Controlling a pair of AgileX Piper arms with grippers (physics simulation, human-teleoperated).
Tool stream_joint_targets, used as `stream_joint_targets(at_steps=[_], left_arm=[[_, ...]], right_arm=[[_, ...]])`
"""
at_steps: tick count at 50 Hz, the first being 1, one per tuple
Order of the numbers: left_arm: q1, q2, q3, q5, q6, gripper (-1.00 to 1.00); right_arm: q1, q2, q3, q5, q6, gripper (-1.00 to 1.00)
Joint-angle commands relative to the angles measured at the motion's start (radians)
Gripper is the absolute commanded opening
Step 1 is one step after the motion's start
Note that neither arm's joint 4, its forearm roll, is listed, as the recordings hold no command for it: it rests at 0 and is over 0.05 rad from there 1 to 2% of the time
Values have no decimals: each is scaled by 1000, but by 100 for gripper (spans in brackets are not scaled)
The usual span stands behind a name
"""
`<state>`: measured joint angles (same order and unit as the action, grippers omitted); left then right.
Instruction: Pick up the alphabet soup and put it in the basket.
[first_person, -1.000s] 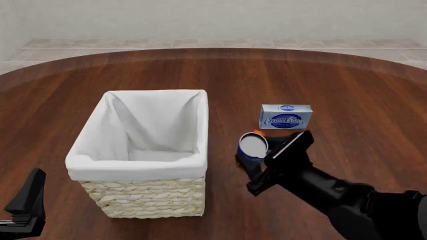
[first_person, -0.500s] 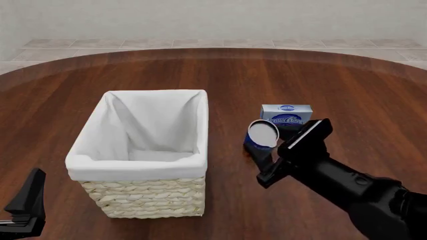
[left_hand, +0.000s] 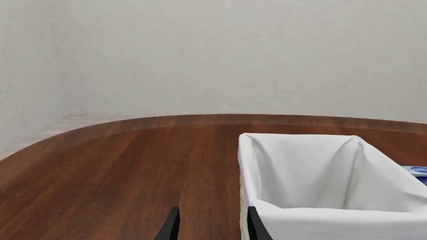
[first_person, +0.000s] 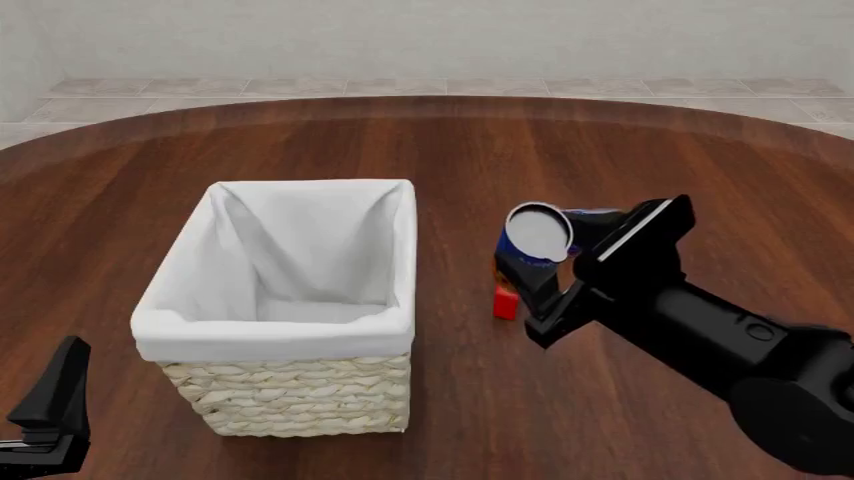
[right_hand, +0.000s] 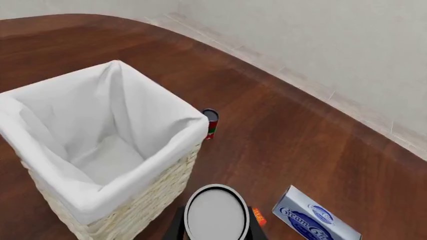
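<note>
One alphabet soup (first_person: 537, 232) clamped in right claw (first_person: 541, 272), box (right_hand: 315, 220) script unreadable, left claw (left_hand: 209, 226) parted, empty.

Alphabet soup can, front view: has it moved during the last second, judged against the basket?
Yes. The alphabet soup, held in the right gripper, has risen and shifted right, away from the basket.

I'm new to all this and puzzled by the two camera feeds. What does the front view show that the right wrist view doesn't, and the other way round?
Only the front view shows the black right arm and the left claw, low at the near edge. Only the right wrist view shows a small dark can with a red label standing beyond the basket. Both show the cream wicker basket with white lining, the blue silver-topped soup can held in the right claw, and the small red-orange box.
</note>
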<state>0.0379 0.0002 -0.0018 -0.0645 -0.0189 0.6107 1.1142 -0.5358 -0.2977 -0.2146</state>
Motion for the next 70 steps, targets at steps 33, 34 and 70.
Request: stream_joint_targets(at_steps=[33, 34, 70], left_arm=[[6, 0, 0, -5, -5, 100], [5, 0, 0, -5, -5, 100], [9, 0, 0, -8, -1, 100]], right_arm=[[37, 52, -342, 265, -14, -100], [38, 57, -348, 266, -17, -100], [117, 273, -578, 304, 37, -100]])
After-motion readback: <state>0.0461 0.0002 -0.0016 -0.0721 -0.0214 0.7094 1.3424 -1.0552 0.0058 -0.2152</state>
